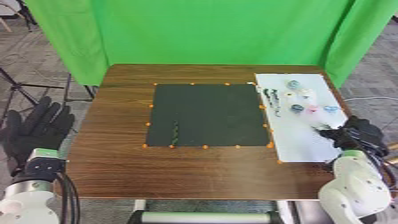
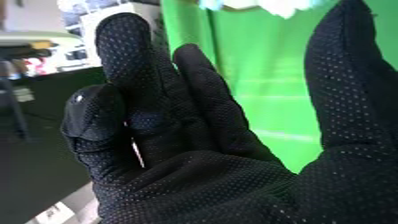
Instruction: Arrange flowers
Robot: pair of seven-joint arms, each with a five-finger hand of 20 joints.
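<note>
In the head view, a twisted green stem (image 1: 175,134) lies on the black mat (image 1: 209,112), near its left front corner. Several flower heads, including a blue one (image 1: 298,108), a pink one (image 1: 313,109) and a white one (image 1: 306,93), lie on the white sheet (image 1: 302,147). Dark green stems (image 1: 272,100) rest along that sheet's left side. My right hand (image 1: 358,135) is over the sheet's right edge, in front of the flower heads. The right wrist view has the same hand (image 2: 204,185) open, thumb apart from the fingers. My left hand (image 1: 37,127) is open, left of the table.
Small orange markers line the mat's edges on the brown wooden table (image 1: 178,172). A green curtain (image 1: 213,35) hangs behind the table. Pale blue and white shapes (image 2: 275,6) of uncertain identity appear beyond my fingers in the right wrist view.
</note>
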